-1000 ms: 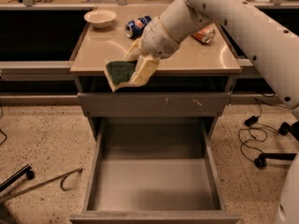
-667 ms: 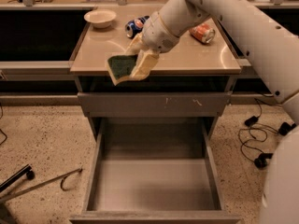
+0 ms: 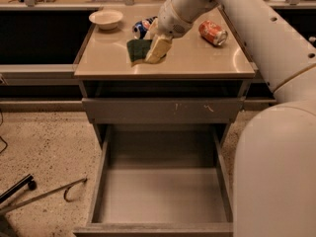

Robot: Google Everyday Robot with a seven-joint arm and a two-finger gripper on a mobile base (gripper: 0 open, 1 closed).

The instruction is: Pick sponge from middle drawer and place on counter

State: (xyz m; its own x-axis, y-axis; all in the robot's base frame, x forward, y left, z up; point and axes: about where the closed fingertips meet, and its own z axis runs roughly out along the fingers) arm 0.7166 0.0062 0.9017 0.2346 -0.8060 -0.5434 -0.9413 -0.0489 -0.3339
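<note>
Jaws of the gripper (image 3: 154,52) pinch the wavy-edged sponge (image 3: 138,50), dark green face showing, at the glossy beige counter (image 3: 207,63) near its front edge; contact is unclear. Below, the flat-bottomed grey middle drawer (image 3: 163,191) lies open. The arm half hides a blue can (image 3: 142,26).

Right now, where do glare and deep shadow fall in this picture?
Camera view: warm, dim light; the glossy counter shows pale glare near its right edge; the side shelves are almost black; the back of the middle drawer lies in shadow; the gripper, jaws shut on the sponge, throws a faint shadow on the counter.
</note>
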